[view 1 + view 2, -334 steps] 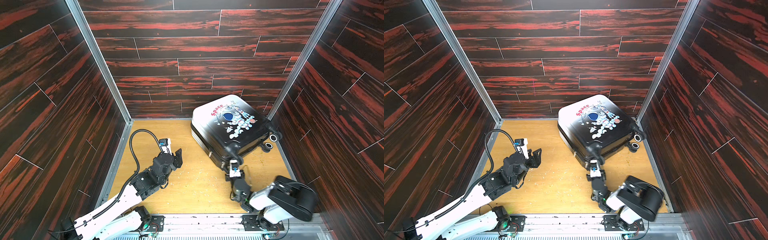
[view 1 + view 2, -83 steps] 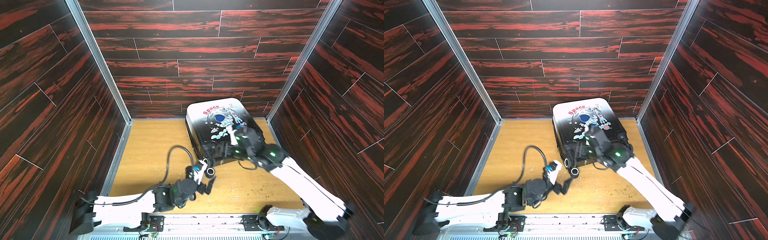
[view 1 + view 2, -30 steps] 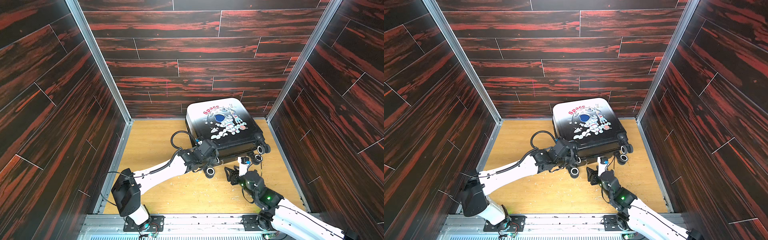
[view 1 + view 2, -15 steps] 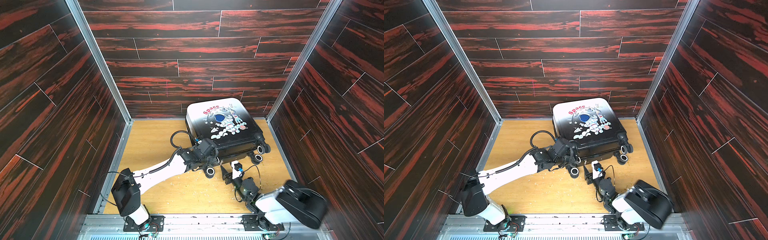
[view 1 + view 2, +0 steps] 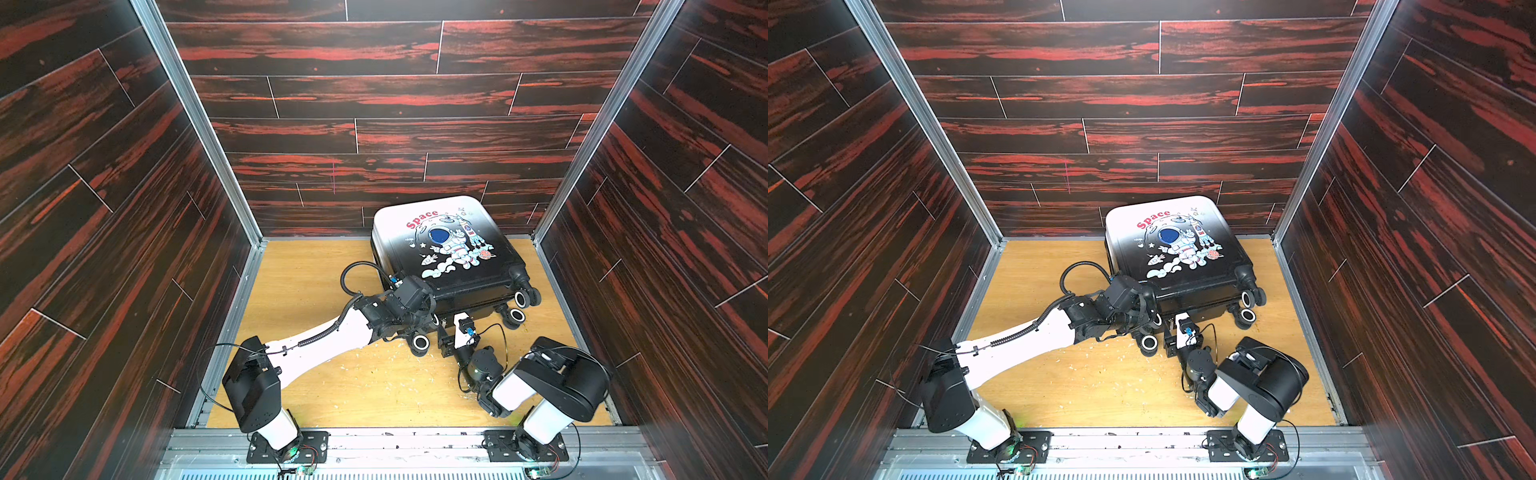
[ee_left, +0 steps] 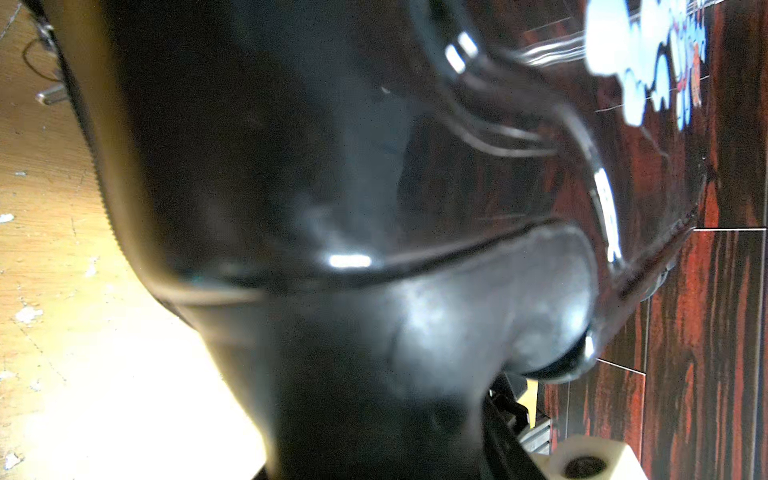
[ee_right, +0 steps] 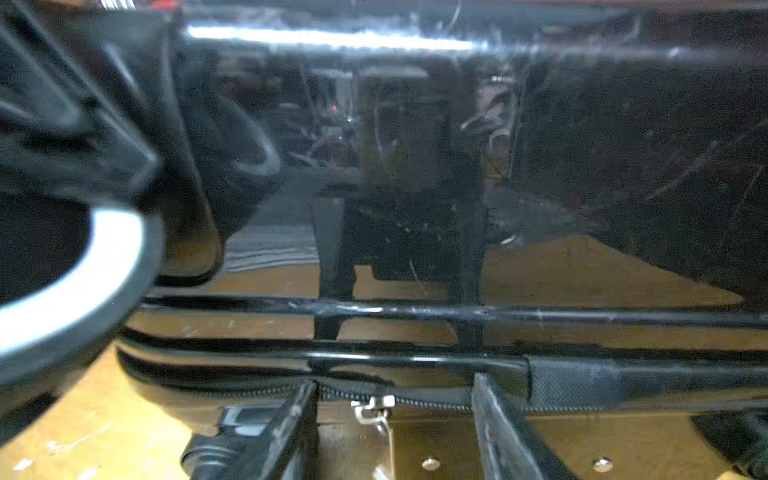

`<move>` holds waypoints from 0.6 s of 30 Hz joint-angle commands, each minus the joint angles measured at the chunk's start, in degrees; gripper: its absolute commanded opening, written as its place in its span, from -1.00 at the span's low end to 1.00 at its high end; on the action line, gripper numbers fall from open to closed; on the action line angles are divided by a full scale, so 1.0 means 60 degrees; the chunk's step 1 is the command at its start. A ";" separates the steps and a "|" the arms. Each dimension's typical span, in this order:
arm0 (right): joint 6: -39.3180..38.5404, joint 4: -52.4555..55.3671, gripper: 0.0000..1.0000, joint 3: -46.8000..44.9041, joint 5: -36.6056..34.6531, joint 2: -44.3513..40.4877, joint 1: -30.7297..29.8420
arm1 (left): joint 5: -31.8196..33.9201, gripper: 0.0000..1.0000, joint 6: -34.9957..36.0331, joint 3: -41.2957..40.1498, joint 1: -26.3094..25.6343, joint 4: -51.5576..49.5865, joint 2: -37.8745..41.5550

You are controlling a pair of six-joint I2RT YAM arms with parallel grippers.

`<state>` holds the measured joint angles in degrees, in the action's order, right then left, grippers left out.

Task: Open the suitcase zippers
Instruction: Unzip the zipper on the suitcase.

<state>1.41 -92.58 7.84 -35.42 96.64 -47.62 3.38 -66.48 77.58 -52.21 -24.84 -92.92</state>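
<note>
The suitcase lay flat at the desk's back right, wheels toward the robot. The right end effector stood open, its 2 fingers either side of the pull tab on the zipper, not touching it. The left end effector sat at the suitcase's near left corner; it was about half open.
</note>
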 commanded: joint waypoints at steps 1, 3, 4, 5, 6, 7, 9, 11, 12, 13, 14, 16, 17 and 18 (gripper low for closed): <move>0.0123 -0.0126 0.21 0.0148 -0.0005 0.0344 -0.0026 | 0.0126 -1.00 0.0198 0.0427 0.0077 0.0800 0.0615; 0.0265 -0.0127 0.21 0.0103 0.0039 0.0471 -0.0020 | 0.0144 -1.00 0.0240 0.0469 0.0082 0.0786 0.0681; 0.0309 -0.0127 0.21 0.0082 0.0094 0.0529 -0.0022 | 0.0166 -1.00 0.0267 0.0495 0.0087 0.0757 0.0698; 0.0357 -0.0127 0.21 0.0069 0.0158 0.0595 -0.0018 | 0.0183 -1.00 0.0269 0.0502 0.0095 0.0756 0.0715; 0.0389 -0.0141 0.21 0.0022 0.0200 0.0642 -0.0018 | 0.0184 -1.00 0.0269 0.0510 0.0102 0.0756 0.0735; 0.0480 -0.0142 0.21 -0.0036 0.0246 0.0642 -0.0018 | 0.0199 -1.00 0.0283 0.0514 0.0102 0.0743 0.0738; 0.0535 -0.0142 0.21 -0.0194 0.0425 0.0523 -0.0033 | 0.0214 -1.00 0.0273 0.0489 0.0131 0.0727 0.0762; 0.0508 -0.0142 0.23 -0.0383 0.0586 0.0324 -0.0052 | 0.0214 -1.00 0.0258 0.0460 0.0146 0.0727 0.0783; 0.0425 -0.0142 0.24 -0.0486 0.0641 0.0187 -0.0062 | 0.0232 -1.00 0.0284 0.0447 0.0166 0.0727 0.0781; 0.0361 -0.0142 0.26 -0.0599 0.0681 0.0048 -0.0084 | 0.0230 -1.00 0.0284 0.0437 0.0179 0.0740 0.0795; 0.0341 -0.0142 0.27 -0.0701 0.0694 -0.0063 -0.0078 | 0.0229 -1.00 0.0282 0.0429 0.0200 0.0742 0.0801; 0.0226 -0.0142 0.30 -0.0833 0.0756 -0.0198 -0.0078 | 0.0214 -1.00 0.0276 0.0415 0.0202 0.0799 0.0795; 0.0194 -0.0142 0.31 -0.0852 0.0779 -0.0203 -0.0079 | 0.0214 -1.00 0.0267 0.0401 0.0205 0.0820 0.0787; 0.0150 -0.0142 0.31 -0.0845 0.0809 -0.0160 -0.0077 | 0.0199 -1.00 0.0269 0.0393 0.0205 0.0869 0.0772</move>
<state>2.90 -93.30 3.14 -31.70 96.25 -47.79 3.14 -66.43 77.58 -51.75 -24.97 -92.60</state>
